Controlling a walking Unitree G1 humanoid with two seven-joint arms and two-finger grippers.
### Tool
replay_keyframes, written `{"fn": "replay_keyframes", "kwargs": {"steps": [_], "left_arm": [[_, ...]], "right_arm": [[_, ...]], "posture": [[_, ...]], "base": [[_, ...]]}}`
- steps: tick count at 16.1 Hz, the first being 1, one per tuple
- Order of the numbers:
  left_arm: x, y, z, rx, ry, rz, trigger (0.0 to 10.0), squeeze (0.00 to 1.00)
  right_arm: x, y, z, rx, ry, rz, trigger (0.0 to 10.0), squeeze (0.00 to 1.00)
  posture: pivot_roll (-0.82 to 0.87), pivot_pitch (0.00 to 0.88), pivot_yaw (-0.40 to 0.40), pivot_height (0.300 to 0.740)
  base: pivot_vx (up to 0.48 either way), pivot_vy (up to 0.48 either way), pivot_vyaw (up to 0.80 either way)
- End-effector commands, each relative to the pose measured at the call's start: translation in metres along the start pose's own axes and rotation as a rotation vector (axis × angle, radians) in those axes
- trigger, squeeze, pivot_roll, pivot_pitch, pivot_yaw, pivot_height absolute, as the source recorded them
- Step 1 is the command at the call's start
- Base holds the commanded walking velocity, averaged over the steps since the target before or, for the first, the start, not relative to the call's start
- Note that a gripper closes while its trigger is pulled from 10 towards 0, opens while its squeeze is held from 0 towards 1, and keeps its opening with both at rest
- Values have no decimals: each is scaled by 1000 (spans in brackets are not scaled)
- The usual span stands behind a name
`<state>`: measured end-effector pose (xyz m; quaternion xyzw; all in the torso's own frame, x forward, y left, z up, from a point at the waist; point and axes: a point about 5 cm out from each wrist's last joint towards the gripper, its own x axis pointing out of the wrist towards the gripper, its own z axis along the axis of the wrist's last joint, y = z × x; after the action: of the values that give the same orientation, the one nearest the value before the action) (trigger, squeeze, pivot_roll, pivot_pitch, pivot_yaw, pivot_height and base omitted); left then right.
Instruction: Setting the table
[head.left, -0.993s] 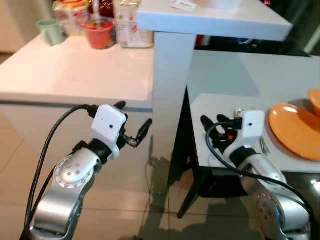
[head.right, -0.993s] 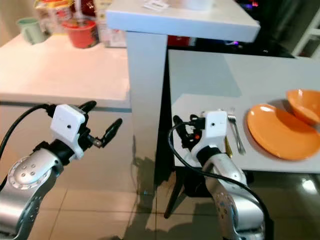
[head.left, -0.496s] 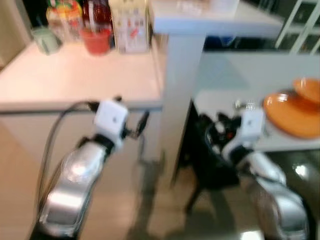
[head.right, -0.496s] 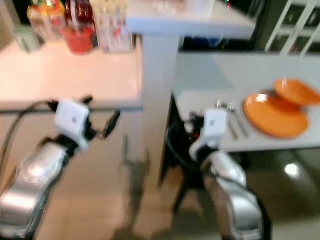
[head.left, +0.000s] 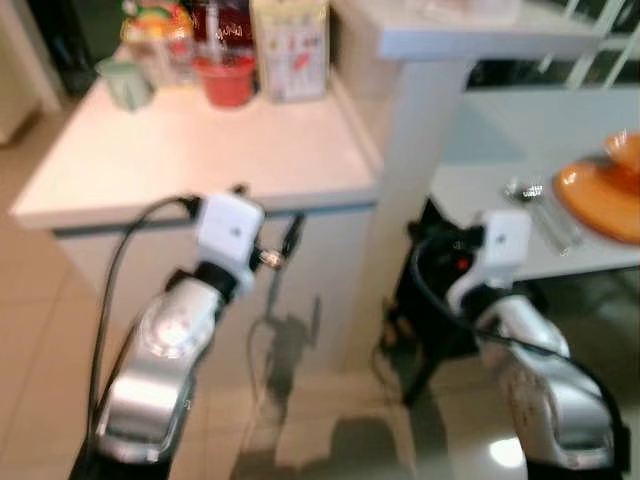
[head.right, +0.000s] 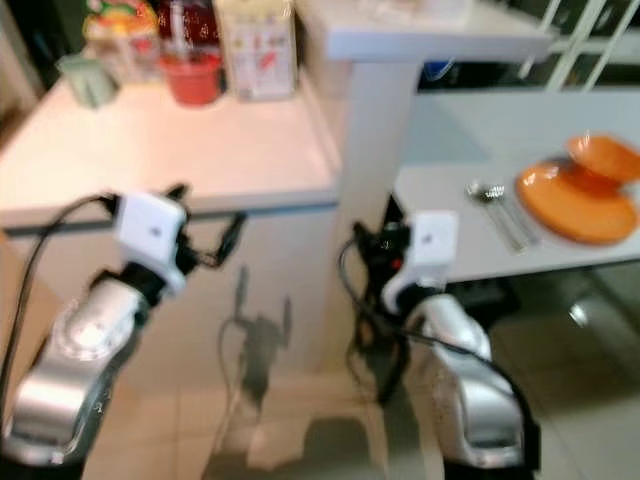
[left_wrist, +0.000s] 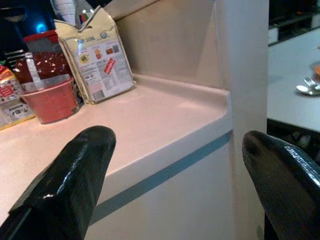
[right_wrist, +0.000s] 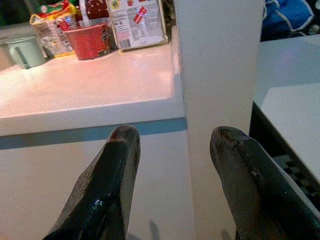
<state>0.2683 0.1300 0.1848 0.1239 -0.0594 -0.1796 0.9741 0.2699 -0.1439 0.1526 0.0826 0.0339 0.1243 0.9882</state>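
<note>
An orange plate (head.right: 578, 200) lies on the grey table (head.right: 450, 240) at the right, with an orange bowl (head.right: 603, 155) just behind it. A spoon and fork (head.right: 497, 205) lie side by side to the plate's left. My left gripper (head.left: 268, 212) hangs open and empty in front of the white counter's edge (head.left: 200, 205). My right gripper (head.left: 432, 240) is open and empty too, low beside the table's near left corner, short of the cutlery. In the wrist views both pairs of fingers (left_wrist: 75, 175) (right_wrist: 107, 185) stand apart, facing the counter and the pillar.
A white pillar (head.left: 410, 180) holding a raised shelf (head.left: 470, 30) stands between counter and table. At the counter's back are a green mug (head.left: 125, 82), a red cup (head.left: 227, 78), a carton (head.left: 290, 48) and snack packets. Tiled floor (head.left: 300, 420) lies below.
The whole picture has shifted and blurred as the camera moved: the counter now takes up more of the view and the plate sits nearer the right edge. Both grippers stay open and empty.
</note>
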Motion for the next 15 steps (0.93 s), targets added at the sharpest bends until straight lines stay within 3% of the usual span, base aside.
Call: {"fn": "replay_keyframes", "kwargs": {"steps": [1,15], "left_arm": [[0,6,0,18,4,32,10000,0],[1,9,0,27,-2,59,10000,0]], "right_arm": [[3,3,5,-1,-20,15,10000,0],[11,3,7,-19,-28,26,10000,0]], "posture": [[53,0,-39,740],[68,0,-58,740]], "base": [[0,454,-481],[0,453,0]]}}
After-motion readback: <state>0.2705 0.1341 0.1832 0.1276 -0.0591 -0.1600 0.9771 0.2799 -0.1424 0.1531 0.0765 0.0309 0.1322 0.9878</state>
